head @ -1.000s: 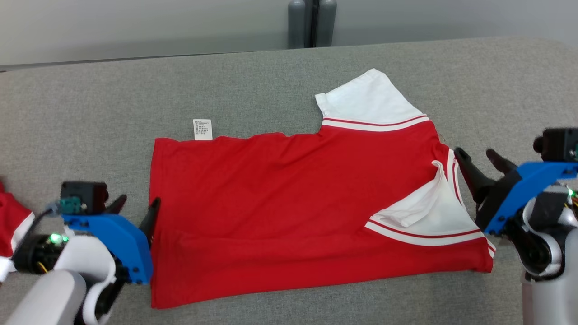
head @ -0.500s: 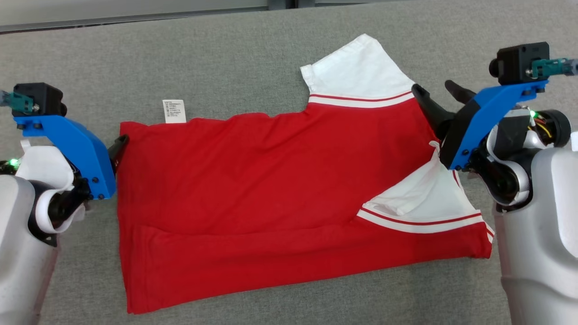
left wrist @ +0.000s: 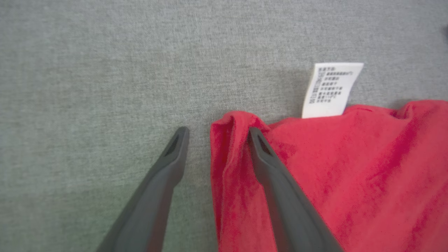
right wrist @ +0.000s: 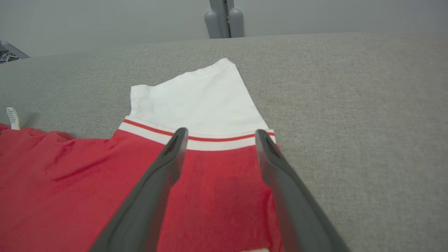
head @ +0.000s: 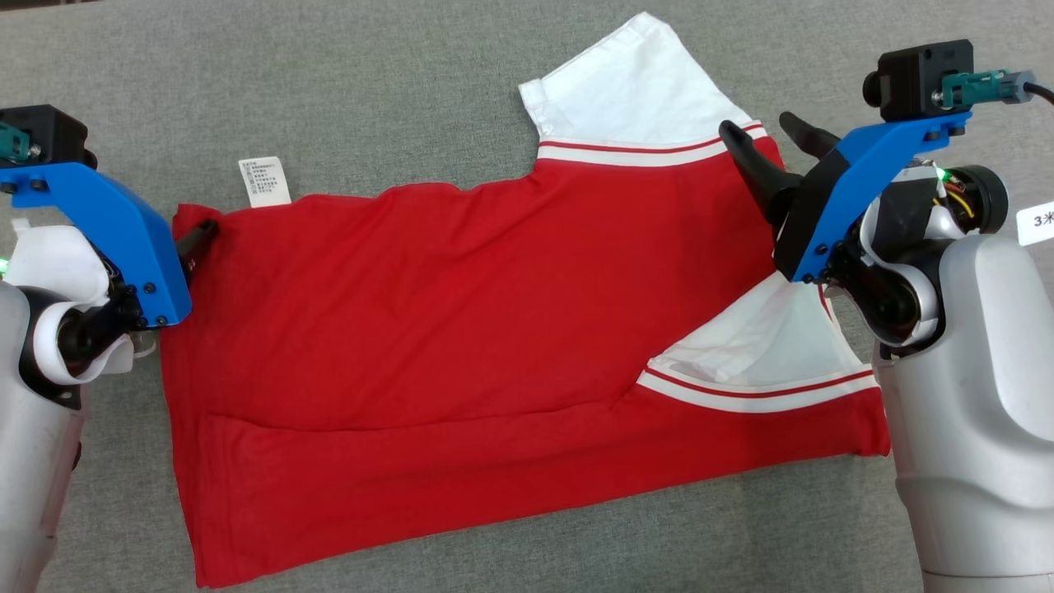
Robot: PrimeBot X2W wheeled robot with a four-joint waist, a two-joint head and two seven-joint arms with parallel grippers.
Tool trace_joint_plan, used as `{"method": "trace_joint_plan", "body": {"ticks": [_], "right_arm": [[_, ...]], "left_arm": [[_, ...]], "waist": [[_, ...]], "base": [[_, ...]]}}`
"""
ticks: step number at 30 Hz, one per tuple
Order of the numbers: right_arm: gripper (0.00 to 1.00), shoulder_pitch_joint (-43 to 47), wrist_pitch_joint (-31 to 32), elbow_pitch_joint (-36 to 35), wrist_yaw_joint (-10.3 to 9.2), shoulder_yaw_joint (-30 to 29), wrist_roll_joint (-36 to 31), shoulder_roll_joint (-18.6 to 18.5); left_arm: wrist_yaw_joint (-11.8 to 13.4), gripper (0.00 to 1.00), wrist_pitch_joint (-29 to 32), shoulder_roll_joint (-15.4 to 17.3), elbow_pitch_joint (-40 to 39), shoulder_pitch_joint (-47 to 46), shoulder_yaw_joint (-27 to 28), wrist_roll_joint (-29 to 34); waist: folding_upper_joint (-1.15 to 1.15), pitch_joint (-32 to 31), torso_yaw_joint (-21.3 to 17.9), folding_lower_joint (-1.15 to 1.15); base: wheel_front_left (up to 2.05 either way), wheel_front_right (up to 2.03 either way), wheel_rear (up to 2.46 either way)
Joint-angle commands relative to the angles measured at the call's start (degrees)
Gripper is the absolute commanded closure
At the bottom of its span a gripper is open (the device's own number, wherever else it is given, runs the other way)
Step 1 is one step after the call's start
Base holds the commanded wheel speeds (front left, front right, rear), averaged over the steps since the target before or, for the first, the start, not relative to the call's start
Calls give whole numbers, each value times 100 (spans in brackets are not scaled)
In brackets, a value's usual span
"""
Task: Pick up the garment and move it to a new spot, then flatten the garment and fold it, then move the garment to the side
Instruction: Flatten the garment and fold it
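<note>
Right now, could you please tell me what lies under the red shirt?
The shirt rests on the grey table; its folded layers hide anything beneath them.

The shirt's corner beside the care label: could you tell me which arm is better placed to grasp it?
Left: the left gripper, open, straddles the corner of the red shirt beside the care label; the right gripper, open, is over the shoulder by the white sleeve.

grey felt-like tabletop (head: 395, 74), two grey upright cylinders (right wrist: 235, 21) beyond its far edge, pale wall (right wrist: 105, 21) behind
</note>
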Motion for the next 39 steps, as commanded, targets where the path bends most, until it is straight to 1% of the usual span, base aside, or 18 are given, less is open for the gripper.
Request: {"method": "trace_joint_plan", "body": {"ticks": [1,2,3,4,6,9,13,17,23,27,34,35,36,37,38,39], "right_arm": [[0,-108,-28,29,1,16,17,2],[0,-155,-26,43,1,25,26,-1],[0,-196,-28,59,1,33,28,-11],[0,-218,-22,74,1,46,30,-27],[0,-293,10,122,1,63,42,-50],[0,-534,74,261,1,27,-2,-134],[0,-1006,163,673,1,-108,-179,-282],[0,-1528,192,1217,1,-193,-490,-475],[0,-2082,-110,2049,1,-267,-980,-798],[0,-2279,-298,2556,1,-440,-1233,-896],[0,-2471,-181,3195,0,-672,-1495,-1001],[7,-2486,-148,3269,0,-688,-1489,-1018],[25,-2507,-136,3321,-1,-697,-1475,-1042],[66,-2526,-144,3367,-1,-694,-1461,-1055],[100,-2552,-191,3385,0,-678,-1446,-1058],[100,-2580,-241,3393,0,-682,-1426,-1064]], "left_arm": [[21,20,133,-26,39,52,-92,-32],[19,44,166,-38,15,53,-98,-53],[7,59,164,-49,-18,46,-106,-61],[-24,100,156,-45,-43,42,-124,-48],[-61,100,125,-40,-96,35,-142,-36],[-93,100,-119,-79,-224,-21,-136,49],[-197,100,-455,-199,-384,-103,-199,141],[-341,100,-739,-449,-515,-132,-277,113],[-565,100,-975,-778,-632,-155,-491,68],[-677,100,-1105,-970,-612,-184,-633,26],[-784,100,-1252,-1064,-615,-170,-774,-49],[-796,100,-1273,-1073,-615,-167,-776,-61],[-804,100,-1320,-1080,-611,-163,-767,-74],[-804,100,-1358,-1079,-598,-160,-754,-79],[-795,100,-1397,-1073,-576,-159,-735,-72],[-766,100,-1443,-1064,-555,-159,-707,-56]], "waist": [[0,25,11,-1],[0,45,17,-1],[0,66,28,-1],[0,85,42,-1],[0,126,80,-1],[0,206,176,-1],[0,322,413,-1],[0,468,751,-1],[0,690,1249,-1],[0,763,1501,-1],[0,782,1653,-1],[0,776,1661,-1],[0,769,1667,-1],[0,762,1667,-1],[0,758,1662,-1],[0,756,1652,-1]], "base": [[0,0,0],[0,0,0],[0,0,0],[0,0,0],[0,0,0],[0,0,0],[0,0,0],[0,0,0],[0,0,0],[0,0,0],[0,0,0],[0,0,0],[0,0,0],[0,0,0],[0,0,0],[0,0,0]]}}
